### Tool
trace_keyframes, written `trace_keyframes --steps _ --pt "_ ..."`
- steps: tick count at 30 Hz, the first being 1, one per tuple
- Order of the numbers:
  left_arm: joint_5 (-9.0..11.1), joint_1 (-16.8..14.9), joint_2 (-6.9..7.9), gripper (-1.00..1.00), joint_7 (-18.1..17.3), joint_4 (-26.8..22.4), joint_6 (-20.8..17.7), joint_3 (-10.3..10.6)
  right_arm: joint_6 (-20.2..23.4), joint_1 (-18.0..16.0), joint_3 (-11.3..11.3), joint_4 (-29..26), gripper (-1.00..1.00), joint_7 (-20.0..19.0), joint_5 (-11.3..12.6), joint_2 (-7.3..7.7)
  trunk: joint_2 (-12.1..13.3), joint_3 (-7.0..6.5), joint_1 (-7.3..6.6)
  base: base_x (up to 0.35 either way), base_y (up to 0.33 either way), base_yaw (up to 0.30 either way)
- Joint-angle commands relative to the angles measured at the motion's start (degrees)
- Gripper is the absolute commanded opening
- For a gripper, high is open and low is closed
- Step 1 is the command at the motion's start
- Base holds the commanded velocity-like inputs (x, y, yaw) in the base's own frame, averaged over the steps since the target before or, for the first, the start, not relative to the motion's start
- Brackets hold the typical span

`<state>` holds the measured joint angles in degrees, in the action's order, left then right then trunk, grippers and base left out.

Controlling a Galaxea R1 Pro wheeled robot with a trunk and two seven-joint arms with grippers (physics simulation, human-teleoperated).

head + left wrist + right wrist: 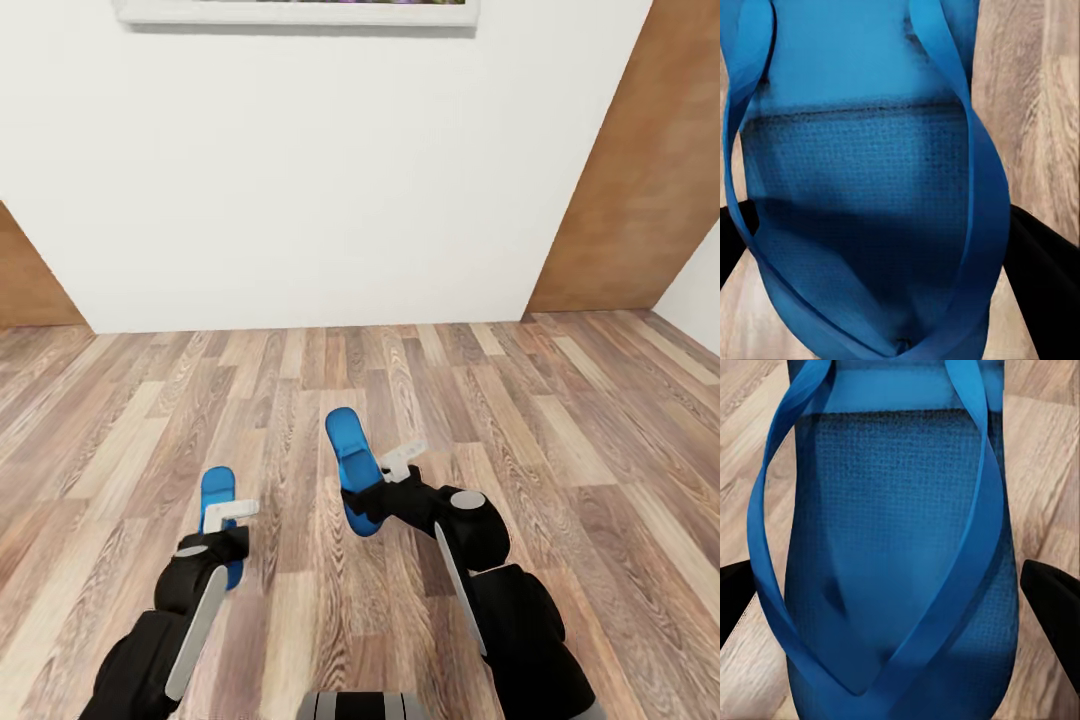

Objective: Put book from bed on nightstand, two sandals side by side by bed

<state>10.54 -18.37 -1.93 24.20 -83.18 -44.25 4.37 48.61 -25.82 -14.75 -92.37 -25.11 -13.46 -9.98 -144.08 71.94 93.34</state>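
Observation:
Two bright blue sandals are in my grippers. My left gripper [224,535] is shut on the left sandal [216,490], which points forward over the floor. My right gripper [368,497] is shut on the right sandal [344,442], tilted heel-up and a little higher. In the left wrist view the sandal [870,172] with its thin straps lies between the black fingers [1046,285]. The right wrist view has the other sandal [900,532] between its black fingers [1054,600]. The book, the bed and the nightstand are out of view.
Wood-plank floor [560,420] stretches ahead to a white wall [330,180]. A framed picture [295,10] hangs at the wall's top edge. Brown wooden panels stand at the far left [25,280] and right [640,180].

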Motion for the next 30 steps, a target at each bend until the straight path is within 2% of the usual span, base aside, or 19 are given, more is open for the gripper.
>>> trace_keyframes --steps 1,2,3,5,6,7,9,11,14,15,16,23,27,30 --pt "-3.48 0.15 -1.07 -1.0 -3.43 0.02 -0.15 -2.55 0.22 -0.02 0.02 -0.09 -1.0 -0.46 -0.52 -0.02 -0.02 0.04 -0.01 0.0 0.0 0.284" --pt "-7.24 0.31 -1.91 -1.0 -7.11 0.06 -0.41 -4.81 0.21 -0.02 0.01 -0.09 -1.0 -0.46 -0.52 -0.02 -0.02 0.04 -0.01 0.0 0.0 0.284" --pt "-13.29 0.72 -3.09 -1.0 -13.9 -0.07 -1.44 -8.08 0.22 -0.02 0.03 -0.09 -1.0 -0.46 -0.52 -0.02 -0.02 0.04 -0.01 0.0 0.0 0.284" --pt "-17.26 1.46 -3.78 -1.0 -19.91 -0.09 -2.49 -9.78 0.23 -0.02 0.01 -0.09 -1.0 -0.46 -0.52 -0.02 -0.02 0.04 -0.01 0.0 0.0 0.284" --pt "-18.74 1.84 -3.97 -1.0 -22.52 -0.19 -2.88 -9.98 0.22 -0.02 -0.05 -0.09 -1.0 -0.46 -0.52 -0.02 -0.02 0.04 -0.01 0.0 0.0 0.284" --pt "-20.78 2.38 -4.18 -1.0 -26.68 -0.31 -3.52 -9.53 0.22 -0.02 -0.13 -0.09 -1.0 -0.46 -0.52 -0.02 -0.02 0.04 -0.01 0.0 0.0 0.284" --pt "-22.02 2.73 -4.26 -1.0 -29.65 -0.27 -4.05 -9.12 0.2 -0.02 -0.19 -0.09 -1.0 -0.46 -0.52 -0.02 -0.02 0.04 -0.01 0.0 0.0 0.284" --pt "-22.28 3.01 -4.29 -1.0 -32.33 0.09 -4.62 -9.61 0.22 -0.02 -0.22 -0.09 -1.0 -0.46 -0.52 -0.02 -0.02 0.04 -0.01 0.0 0.0 0.284" --pt "-20.88 3.27 -4.34 -1.0 -33.78 -0.36 -4.98 -10.7 0.24 -0.02 -0.27 -0.09 -1.0 -0.46 -0.52 -0.02 -0.02 0.04 -0.01 0.0 0.0 0.284" --pt "-20.19 3.33 -4.34 -1.0 -34.08 -0.6 -5.09 -10.98 0.24 -0.02 -0.29 -0.09 -1.0 -0.46 -0.52 -0.02 -0.02 0.04 -0.01 0.0 0.0 0.284" --pt "-17.86 3.7 -3.99 -1.0 -34.86 -1.38 -5.3 -11.88 0.25 -0.02 -0.33 -0.09 -1.0 -0.46 -0.52 -0.02 -0.02 0.04 -0.01 0.0 0.0 0.284" --pt "-17.18 3.99 -3.31 -1.0 -34.36 -2.53 -4.85 -12.43 0.18 -0.02 -0.26 -0.09 -1.0 -0.46 -0.52 -0.02 -0.02 0.04 -0.01 0.0 0.0 0.284" --pt "-16.43 4.06 -3.21 -1.0 -33.98 -3.33 -4.83 -14.88 0.17 -0.02 -0.34 -0.09 -1.0 -0.46 -0.52 -0.02 -0.02 0.04 -0.01 0.0 0.0 0.284" --pt "-16.25 4.05 -3.26 -1.0 -33.91 -3.32 -4.92 -15.62 0.17 -0.02 -0.38 -0.09 -1.0 -0.46 -0.52 -0.02 -0.02 0.04 -0.01 0.0 0.0 0.284"
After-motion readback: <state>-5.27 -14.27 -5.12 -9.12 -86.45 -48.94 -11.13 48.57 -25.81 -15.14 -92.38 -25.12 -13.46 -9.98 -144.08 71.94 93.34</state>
